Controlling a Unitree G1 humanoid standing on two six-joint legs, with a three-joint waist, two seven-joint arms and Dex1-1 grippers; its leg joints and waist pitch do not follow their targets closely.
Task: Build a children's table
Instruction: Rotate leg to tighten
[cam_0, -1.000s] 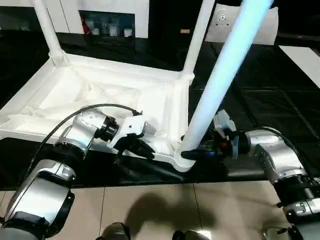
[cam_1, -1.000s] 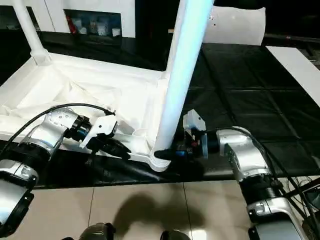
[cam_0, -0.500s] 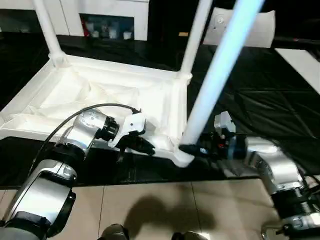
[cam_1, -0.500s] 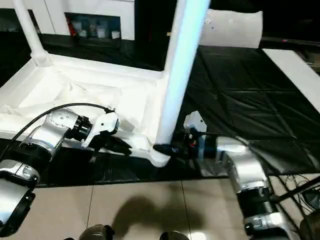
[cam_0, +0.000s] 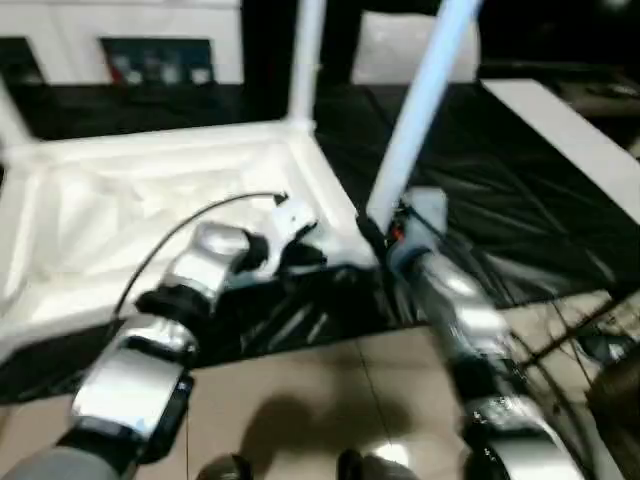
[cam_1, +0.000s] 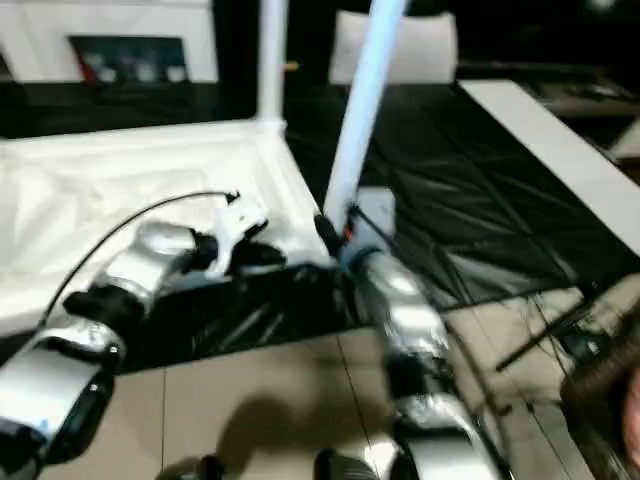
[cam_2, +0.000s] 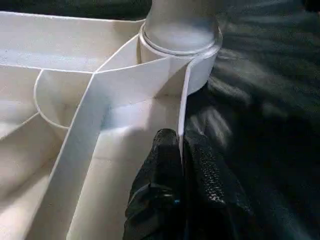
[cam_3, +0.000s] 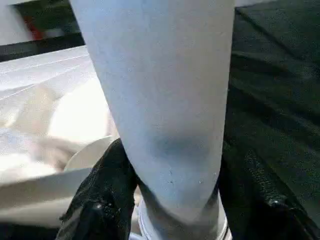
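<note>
Your right pincer (cam_3: 170, 200) is clamped around the base of the near leg (cam_0: 420, 110), one black finger (cam_3: 102, 200) on each side, just above the corner socket (cam_2: 181, 47) of the upturned tabletop (cam_0: 120, 215). Your left pincer (cam_2: 181, 165) is pinched together on the thin rim wall of that tabletop, just beside the same socket, holding the corner down. The tabletop lies ribs-up on the black counter (cam_0: 520, 210), and a second leg (cam_0: 305, 55) stands at the corner beyond this socket.

The leg looks entered in its socket, though you cannot tell whether it is fully home. To finish this well, keep the left grip firm on the rim so the corner cannot lift or slide. Press the leg straight down along its own axis rather than sideways. It leans a little, so bring it upright over the socket as you push.
</note>
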